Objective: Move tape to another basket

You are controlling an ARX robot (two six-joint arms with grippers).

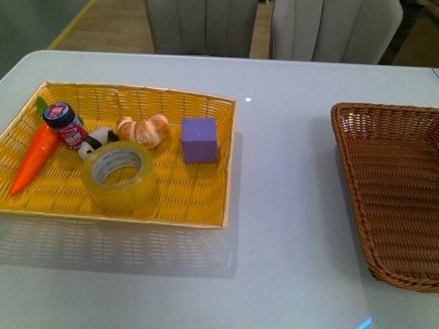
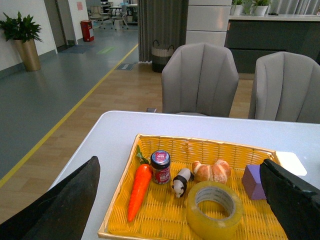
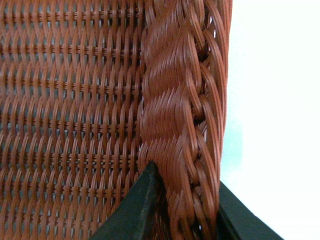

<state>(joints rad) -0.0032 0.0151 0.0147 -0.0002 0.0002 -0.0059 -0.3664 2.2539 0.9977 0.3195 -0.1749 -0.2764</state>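
Observation:
The tape, a wide yellowish translucent roll with a printed pale core, lies flat in the front middle of a bright yellow woven tray. From the left wrist view the tape sits below and between my left gripper's wide-open black fingers, which are held level, well short of the tray. The brown wicker basket stands at the table's right, cut off by the frame edge. My right gripper is shut on the braided rim of the basket, one finger inside and one outside. Neither arm shows in the front view.
In the yellow tray with the tape lie a toy carrot, a small red-labelled jar, a panda figure, a croissant and a purple block. Two grey chairs stand behind the white table.

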